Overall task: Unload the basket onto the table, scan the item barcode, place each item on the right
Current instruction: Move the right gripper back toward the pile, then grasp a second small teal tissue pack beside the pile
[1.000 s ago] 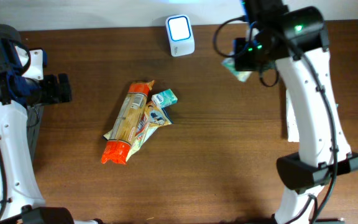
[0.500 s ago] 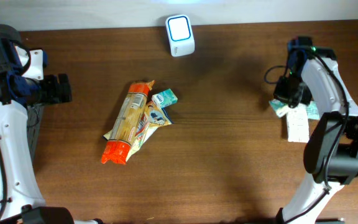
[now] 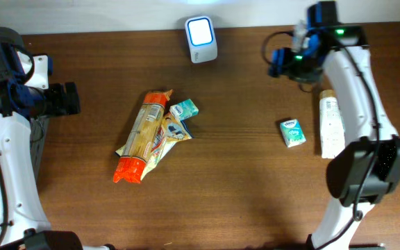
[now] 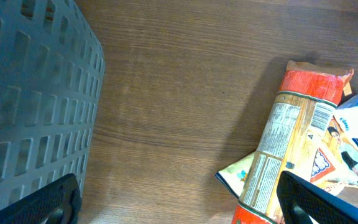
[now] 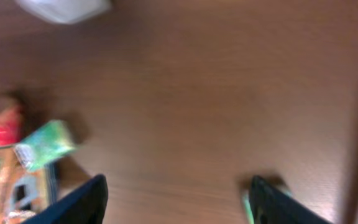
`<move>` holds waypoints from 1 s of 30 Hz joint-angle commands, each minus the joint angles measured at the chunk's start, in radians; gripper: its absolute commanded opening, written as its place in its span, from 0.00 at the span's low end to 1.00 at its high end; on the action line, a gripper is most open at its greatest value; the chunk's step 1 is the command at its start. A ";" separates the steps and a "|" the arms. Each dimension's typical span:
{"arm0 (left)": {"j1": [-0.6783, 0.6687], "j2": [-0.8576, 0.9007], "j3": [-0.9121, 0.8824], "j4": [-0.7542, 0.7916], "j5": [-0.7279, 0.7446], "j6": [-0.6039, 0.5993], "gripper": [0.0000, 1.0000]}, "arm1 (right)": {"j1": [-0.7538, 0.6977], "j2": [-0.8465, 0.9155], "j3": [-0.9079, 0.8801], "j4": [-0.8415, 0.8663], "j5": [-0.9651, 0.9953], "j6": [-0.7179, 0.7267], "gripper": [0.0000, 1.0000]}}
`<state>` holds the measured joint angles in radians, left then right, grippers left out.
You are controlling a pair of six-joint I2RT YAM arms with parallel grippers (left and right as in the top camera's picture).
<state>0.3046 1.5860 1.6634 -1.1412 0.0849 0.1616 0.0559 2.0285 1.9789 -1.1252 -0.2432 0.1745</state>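
The white barcode scanner [image 3: 201, 31] stands at the table's back edge, its lit face up. A small green pack [image 3: 292, 132] lies flat on the wood to the right, beside a white tube [image 3: 331, 123]. My right gripper [image 3: 278, 64] hovers open and empty above bare wood, behind that pack and right of the scanner; in the blurred right wrist view its fingers [image 5: 82, 202] stand wide apart around nothing [image 5: 178, 202]. My left gripper [image 3: 71, 98] stays open at the far left, with nothing between its fingers [image 4: 179, 205].
A pile sits mid-table: a long pasta bag [image 3: 144, 135] with red ends, a second small green pack [image 3: 184, 109] and a flat packet under them. A grey perforated basket [image 4: 30, 93] stands by the left arm.
The right gripper carried the green pack from near the scanner to the right side, let it go beside the white tube, opened, and swung back up towards the scanner. The left arm stayed still.
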 commanded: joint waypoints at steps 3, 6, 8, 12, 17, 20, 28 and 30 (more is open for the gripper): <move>0.004 -0.002 0.007 0.002 0.000 0.012 0.99 | 0.258 0.156 0.003 0.196 -0.065 -0.072 0.74; 0.004 -0.002 0.007 0.002 0.000 0.012 0.99 | 0.307 0.255 0.003 0.351 -0.250 -0.172 0.75; 0.004 -0.002 0.007 0.002 0.000 0.013 0.99 | 0.340 0.323 0.003 0.432 -0.299 -0.177 0.76; 0.004 -0.002 0.007 0.002 0.000 0.013 0.99 | 0.376 0.404 0.003 0.478 -0.296 -0.187 0.73; 0.004 -0.002 0.007 0.002 0.000 0.013 0.99 | 0.382 0.436 0.003 0.481 -0.295 -0.167 0.58; 0.004 -0.002 0.007 0.002 0.000 0.013 0.99 | 0.365 0.435 0.003 0.362 -0.260 -0.167 0.53; 0.004 -0.002 0.007 0.002 0.000 0.013 0.99 | 0.190 0.280 0.021 0.012 -0.193 -0.167 0.54; 0.004 -0.002 0.007 0.002 0.000 0.013 0.99 | 0.192 0.249 0.021 -0.047 -0.193 -0.200 0.55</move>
<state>0.3042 1.5860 1.6634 -1.1400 0.0849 0.1616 0.2340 2.3680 1.9930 -1.1358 -0.4507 0.0040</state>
